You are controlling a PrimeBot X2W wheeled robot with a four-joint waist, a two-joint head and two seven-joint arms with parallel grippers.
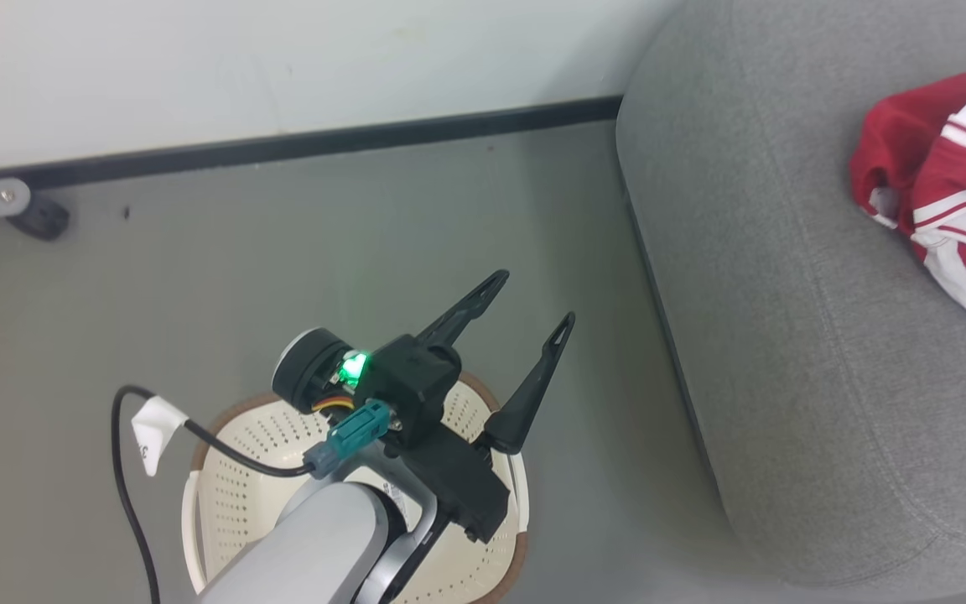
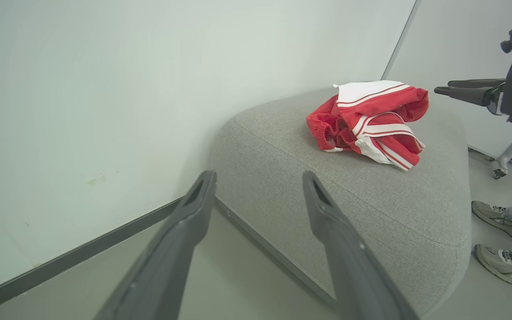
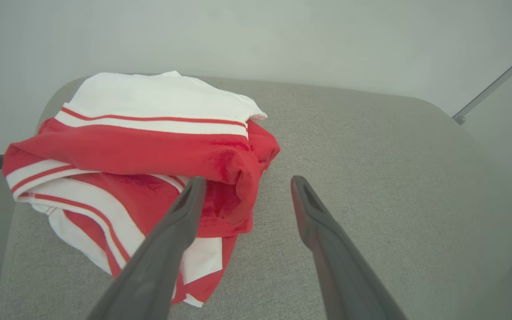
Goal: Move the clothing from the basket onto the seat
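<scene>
The red and white clothing (image 3: 149,151) lies in a crumpled heap on the grey seat (image 3: 371,178); it also appears as clothing (image 1: 953,193) at the right edge of the head view and as clothing (image 2: 367,120) in the left wrist view. My right gripper (image 3: 247,182) hovers open just short of the heap's near edge, holding nothing. From the left wrist it appears as the right gripper (image 2: 442,86) beside the heap. My left gripper (image 1: 533,302) stands open and empty above the cream basket (image 1: 236,503), whose visible inside is bare. The left gripper (image 2: 259,178) points toward the seat (image 2: 371,195).
A white wall with a black baseboard (image 1: 324,143) runs behind the grey floor. A caster wheel (image 1: 38,218) sits at the far left. A black cable with a white tag (image 1: 152,428) hangs by the basket. A person's shoes (image 2: 500,218) stand beside the seat's far corner.
</scene>
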